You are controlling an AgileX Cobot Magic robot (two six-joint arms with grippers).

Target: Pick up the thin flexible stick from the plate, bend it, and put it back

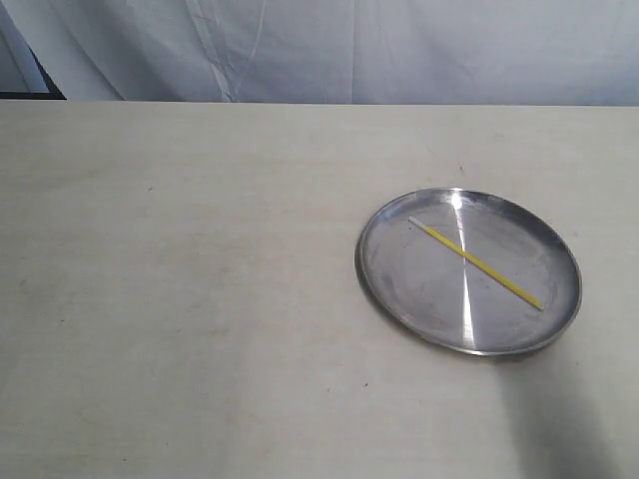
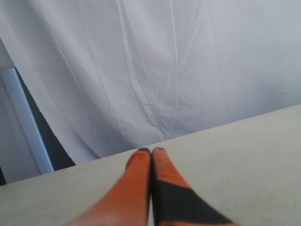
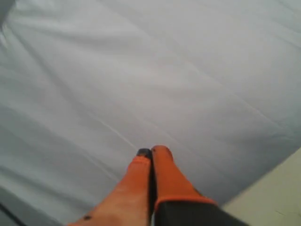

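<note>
The round silver plate [image 1: 399,284] lies on the table at the right in the exterior view. Across its middle lies the thin yellow stick [image 1: 475,262], straight and slanted from upper left to lower right. Neither arm shows in the exterior view. In the left wrist view my left gripper [image 2: 151,151] is shut, its orange fingers pressed together with nothing between them, above the pale table and facing the white curtain. My right gripper [image 3: 152,152] is also shut and empty, pointing at the curtain. Plate and stick are out of both wrist views.
A white curtain [image 1: 329,50] hangs behind the table's far edge. A dark gap [image 1: 30,80] shows at the back left. A shadow [image 1: 559,419] falls on the pale table [image 1: 180,299] at the front right.
</note>
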